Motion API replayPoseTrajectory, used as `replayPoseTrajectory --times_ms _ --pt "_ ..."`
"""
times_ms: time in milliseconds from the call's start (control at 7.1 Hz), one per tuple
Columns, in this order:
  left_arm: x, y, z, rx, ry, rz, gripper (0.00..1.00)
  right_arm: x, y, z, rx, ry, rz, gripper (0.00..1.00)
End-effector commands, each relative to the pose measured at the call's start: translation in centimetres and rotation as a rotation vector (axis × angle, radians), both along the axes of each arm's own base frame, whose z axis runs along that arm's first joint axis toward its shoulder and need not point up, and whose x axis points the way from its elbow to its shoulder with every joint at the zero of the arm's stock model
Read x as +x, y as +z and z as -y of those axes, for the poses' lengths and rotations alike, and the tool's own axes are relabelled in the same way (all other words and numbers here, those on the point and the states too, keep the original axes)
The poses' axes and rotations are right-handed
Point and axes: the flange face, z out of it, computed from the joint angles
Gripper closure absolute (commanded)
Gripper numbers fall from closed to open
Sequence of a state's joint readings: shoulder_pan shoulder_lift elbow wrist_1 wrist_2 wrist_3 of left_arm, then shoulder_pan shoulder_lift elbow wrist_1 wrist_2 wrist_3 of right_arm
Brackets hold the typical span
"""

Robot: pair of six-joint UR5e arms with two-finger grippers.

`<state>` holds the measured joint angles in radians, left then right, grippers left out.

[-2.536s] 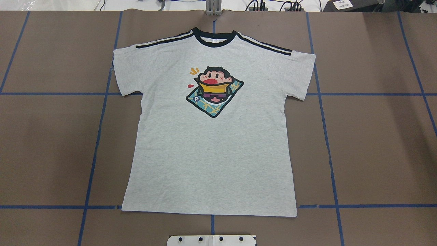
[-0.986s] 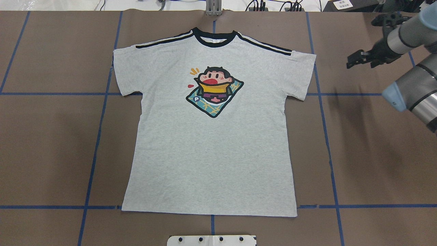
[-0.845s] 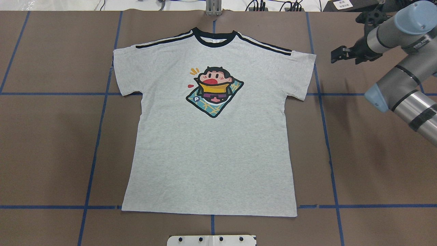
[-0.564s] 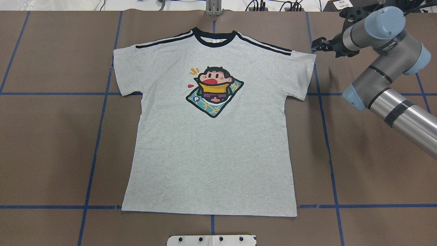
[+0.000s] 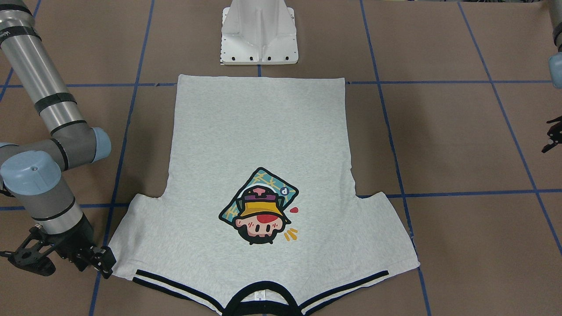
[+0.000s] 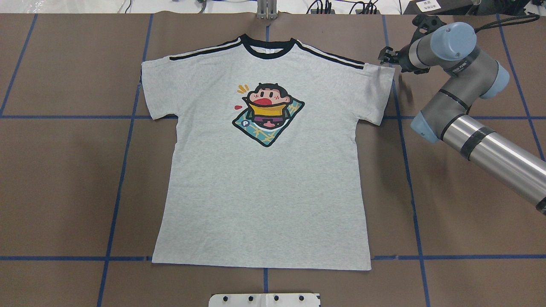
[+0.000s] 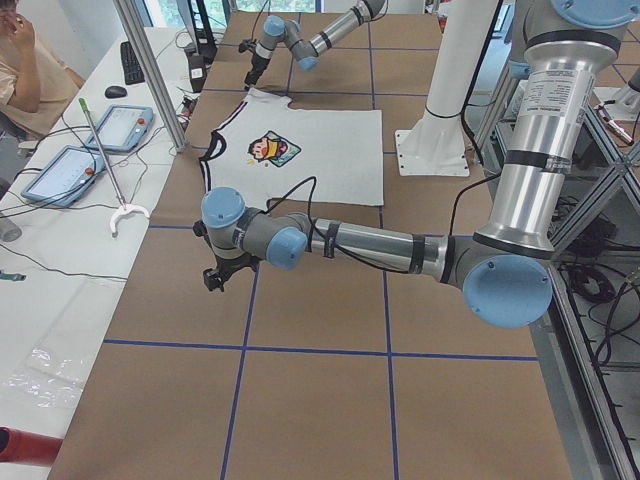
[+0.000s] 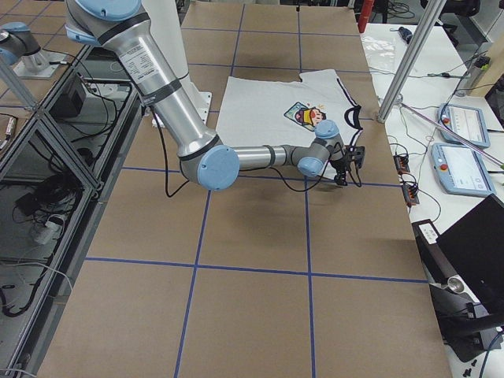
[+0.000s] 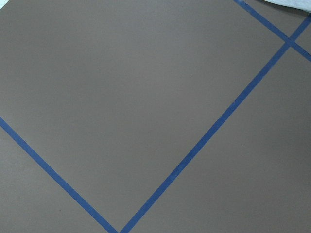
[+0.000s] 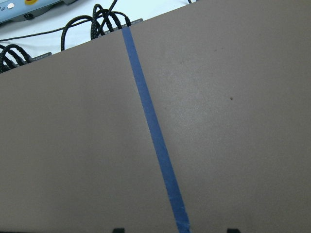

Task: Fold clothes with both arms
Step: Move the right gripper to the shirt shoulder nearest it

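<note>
The light grey T-shirt [image 6: 264,192] lies flat, print up, collar toward the table's far edge; it also shows in the front-facing view [image 5: 259,131]. My right gripper [image 6: 382,56] is open and empty, low at the outer top corner of the shirt's right sleeve; the front-facing view [image 5: 104,264] shows it just beside the sleeve edge. The right wrist view shows bare table and cables beyond the table's edge, with its fingertips [image 10: 119,229] apart. My left gripper [image 5: 554,134] hangs open and empty over bare table well clear of the other sleeve, out of the overhead view; it also shows in the exterior left view [image 7: 215,275].
The white pedestal base [image 5: 259,35] stands at the shirt's hem. Blue tape lines [image 6: 409,179] grid the brown table. Teach pendants [image 7: 120,125] and cables [image 10: 97,22] lie on the white bench beyond the far edge, where a person [image 7: 30,60] sits.
My right arm has come in from the right and swept left, bringing its gripper to the shirt's right sleeve corner. The shirt has not moved.
</note>
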<state>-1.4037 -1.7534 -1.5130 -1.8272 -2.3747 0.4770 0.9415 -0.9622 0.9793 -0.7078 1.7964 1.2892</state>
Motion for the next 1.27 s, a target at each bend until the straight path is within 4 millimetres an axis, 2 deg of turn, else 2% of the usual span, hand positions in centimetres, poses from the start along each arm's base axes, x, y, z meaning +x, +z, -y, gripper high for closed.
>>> replayPoseTrajectory --times_ms 0,141,423,564,705,845,986,1127 --pt "0.0 0.0 0.0 0.001 -0.001 -0.001 0.00 -0.6 0.8 -0.7 -0.012 -0.008 -0.001 1.00" --pt "0.0 0.1 -0.1 -0.001 0.000 -0.002 0.00 -0.6 0.7 -0.8 -0.012 -0.008 0.003 1.00" --pt "-0.1 0.6 -0.4 -0.011 -0.001 0.000 0.00 -0.8 -1.6 -0.7 -0.001 -0.009 0.040 1.00" --pt "0.0 0.6 -0.6 -0.012 0.001 -0.006 0.00 -1.2 -6.2 -1.0 -0.005 0.029 0.128 1.00" --pt "-0.1 0.4 -0.7 -0.006 0.000 -0.007 0.00 -5.4 -13.2 -1.8 -0.061 0.049 0.214 1.00" --pt "-0.3 1.2 -1.3 -0.016 0.002 -0.004 0.00 -8.4 -16.5 -2.5 -0.064 0.027 0.223 1.00" --pt "-0.3 1.2 -1.3 -0.017 0.002 -0.004 0.00 -9.5 -18.4 -2.1 -0.096 0.040 0.224 1.00" --pt "-0.2 0.4 -1.3 -0.001 0.003 -0.008 0.00 -11.3 -19.2 -0.8 -0.089 0.083 0.183 1.00"
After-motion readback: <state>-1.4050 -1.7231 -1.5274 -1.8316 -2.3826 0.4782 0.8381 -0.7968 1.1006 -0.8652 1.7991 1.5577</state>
